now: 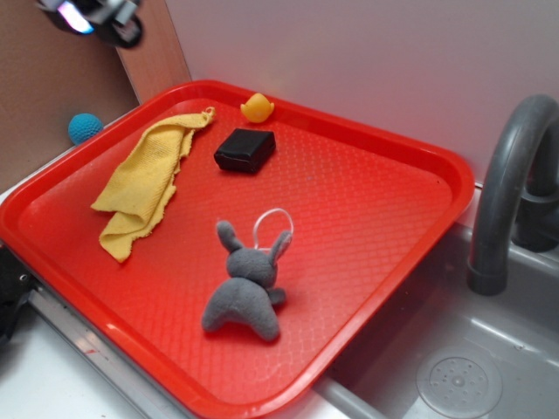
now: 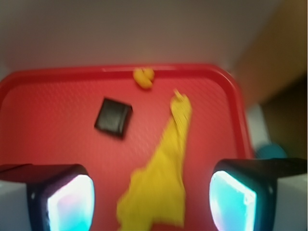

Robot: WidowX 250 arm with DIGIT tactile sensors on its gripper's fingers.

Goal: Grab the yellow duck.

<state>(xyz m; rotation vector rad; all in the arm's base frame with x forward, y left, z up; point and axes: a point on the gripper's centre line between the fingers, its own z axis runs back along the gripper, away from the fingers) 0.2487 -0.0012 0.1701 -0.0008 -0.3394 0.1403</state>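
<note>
Your gripper hangs wide open and empty above the red tray.

Exterior view: the yellow duck sits at the tray's far rim, just behind the black block — yellow cloth to its left, grey rabbit nearer you. Wrist view — blurred — your fingers stand well apart over the cloth's near end, the duck far ahead by the rim.

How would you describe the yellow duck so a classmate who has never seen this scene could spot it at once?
Find the red tray beside the sink. Along its far rim, near the wall, sits the yellow duck, just beyond the black block. It is tiny, rounded and glossy, unlike the much larger flat yellow cloth nearby.
</note>
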